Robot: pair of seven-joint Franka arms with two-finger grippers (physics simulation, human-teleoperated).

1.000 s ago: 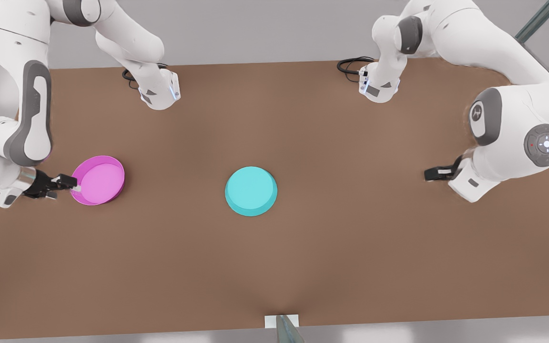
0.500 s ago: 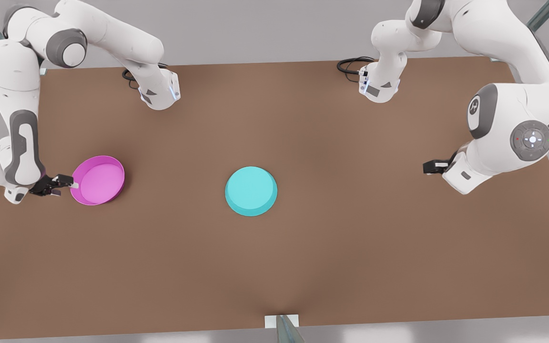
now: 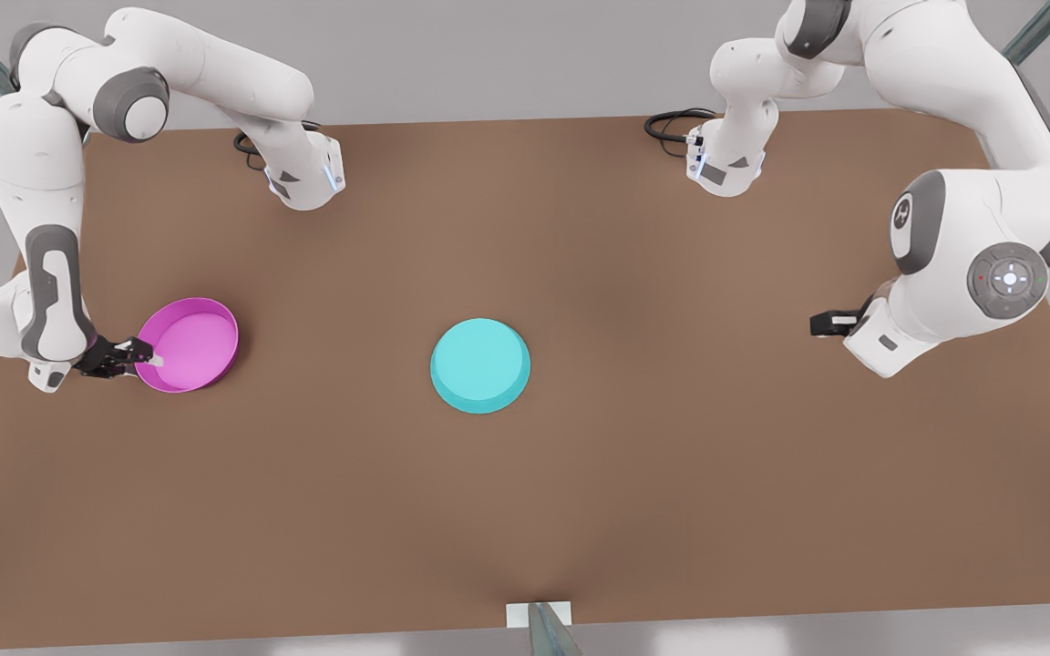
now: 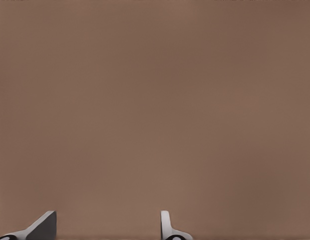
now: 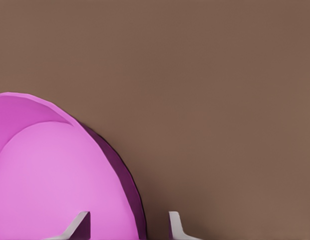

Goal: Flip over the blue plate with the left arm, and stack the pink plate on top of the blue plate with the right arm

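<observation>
The pink plate (image 3: 188,344) sits rim-up on the table (image 3: 525,510) toward the front view's left, and the right gripper (image 3: 144,353) reaches it at the rim on the side away from the blue plate. In the right wrist view the fingertips (image 5: 77,226) stand apart with the plate's wall (image 5: 125,200) between them — one inside the dish, one outside — so the jaws straddle the rim but are not yet clamped. That placement suits a pinch on the raised edge, probably the only part thin enough to hold.

The blue plate (image 3: 479,364) lies at the table's middle, well apart from the pink one, base-up — seemingly flipped and ready to be stacked on.

At the front view's right the left gripper (image 3: 824,322) waits over bare table, fingers (image 4: 166,225) apart and holding nothing.
</observation>
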